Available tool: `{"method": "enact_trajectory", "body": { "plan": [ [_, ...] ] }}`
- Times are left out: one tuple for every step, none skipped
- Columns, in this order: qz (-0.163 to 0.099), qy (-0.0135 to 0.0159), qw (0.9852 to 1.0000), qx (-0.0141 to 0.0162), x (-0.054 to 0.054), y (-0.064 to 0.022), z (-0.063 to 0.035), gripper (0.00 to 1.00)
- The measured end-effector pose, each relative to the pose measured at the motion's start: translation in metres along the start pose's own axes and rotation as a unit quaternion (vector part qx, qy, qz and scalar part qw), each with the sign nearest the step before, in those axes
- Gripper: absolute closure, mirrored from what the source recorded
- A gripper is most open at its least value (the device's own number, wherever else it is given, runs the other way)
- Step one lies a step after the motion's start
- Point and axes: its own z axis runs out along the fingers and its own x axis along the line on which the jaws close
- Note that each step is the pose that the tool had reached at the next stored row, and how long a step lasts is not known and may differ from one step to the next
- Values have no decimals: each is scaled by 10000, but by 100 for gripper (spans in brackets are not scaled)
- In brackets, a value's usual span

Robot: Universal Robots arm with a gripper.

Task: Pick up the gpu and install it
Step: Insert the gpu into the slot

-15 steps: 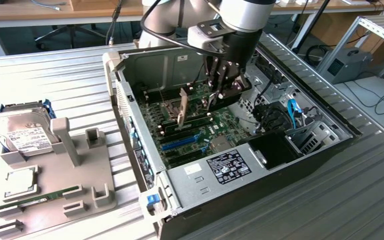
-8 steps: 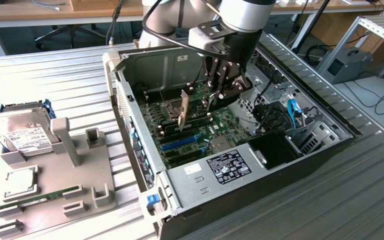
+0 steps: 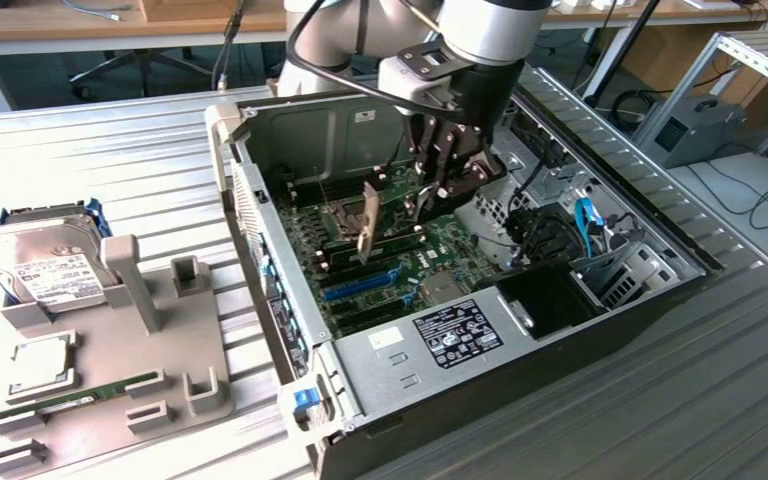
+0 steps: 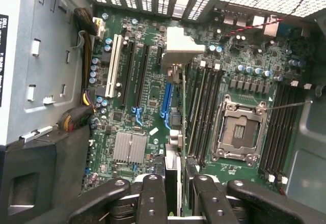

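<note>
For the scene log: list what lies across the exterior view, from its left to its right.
Hard drive → grey parts holder → open computer case → gpu held upright by the gripper over the motherboard → blue cable.

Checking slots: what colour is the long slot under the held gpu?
Blue slot, clearest in the wrist view.

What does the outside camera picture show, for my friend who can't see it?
A robot gripper holds a thin gpu card on edge above the motherboard inside an open computer case. On the exterior view's left, a grey tray holds a hard drive.
</note>
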Motion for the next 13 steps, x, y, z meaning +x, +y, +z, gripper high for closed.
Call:
{"method": "enact_trajectory", "body": {
  "plan": [
    [-24,0,10000,-1,0,0,0,74],
    [-48,0,10000,-1,0,0,0,74],
    [-56,-1,10000,-1,0,0,1,74],
    [-54,-1,10000,-1,0,0,2,74],
    [-7,-1,10000,0,0,0,4,74],
    [77,0,10000,3,0,-1,7,74],
    [158,1,9999,5,0,-1,9,74],
    [289,4,9996,9,1,0,12,74],
    [334,5,9994,9,1,0,12,74],
    [335,5,9994,10,1,0,12,74],
    [335,4,9994,9,0,0,12,74],
    [337,-3,9994,-28,0,0,16,74],
    [339,-13,9994,-94,1,0,19,74]
  ]
}}
